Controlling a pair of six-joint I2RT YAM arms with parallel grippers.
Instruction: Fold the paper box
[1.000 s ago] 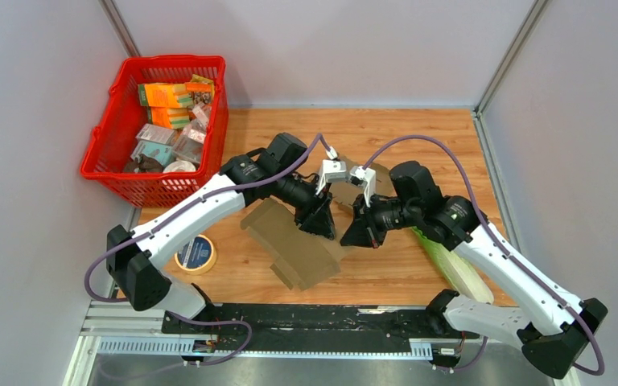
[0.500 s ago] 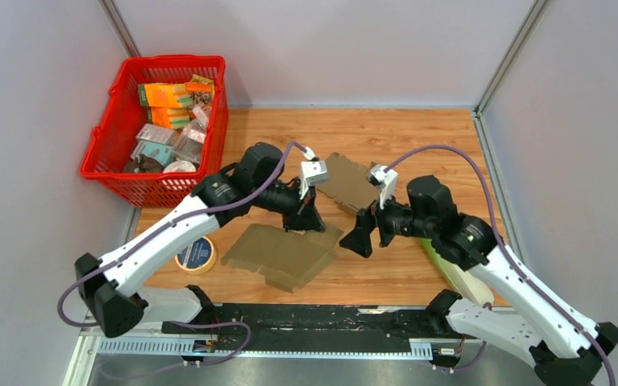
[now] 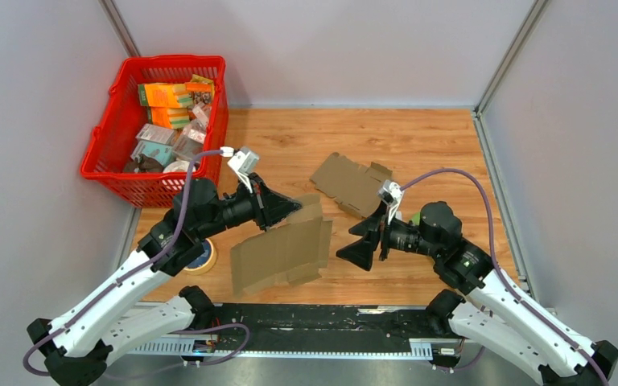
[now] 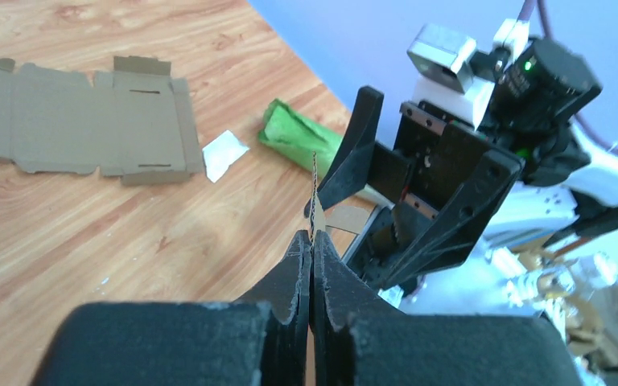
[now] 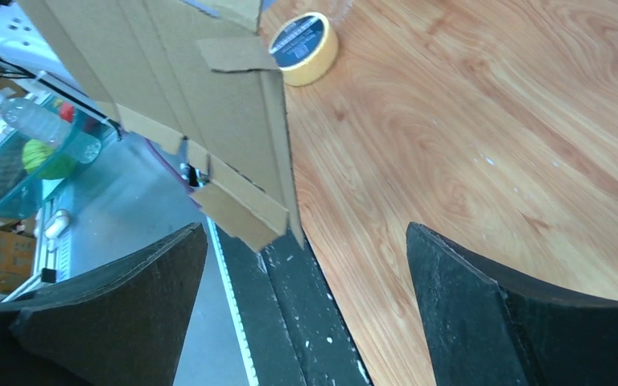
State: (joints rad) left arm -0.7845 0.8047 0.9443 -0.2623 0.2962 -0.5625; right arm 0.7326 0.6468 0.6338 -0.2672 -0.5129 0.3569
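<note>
The left hand (image 3: 294,209) clamps the flat box (image 3: 280,253) by its 12 o'clock edge, holding it tilted over the counter (image 3: 290,145). At its 3 o'clock, the right hand (image 3: 356,241) gapes wide, likely ready to grab a flap.

Nothing can be read; the print on the tape roll (image 5: 304,36) and the packages (image 3: 165,96) is too blurred.

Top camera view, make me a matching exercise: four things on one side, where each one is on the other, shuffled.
1 red basket
2 tape roll
3 lifted cardboard sheet
4 second cardboard blank

A flat on the table, untouched
B far left, holding packets
C pinched in the left gripper
D beside the left arm

Pairs: 1-B, 2-D, 3-C, 4-A
</note>
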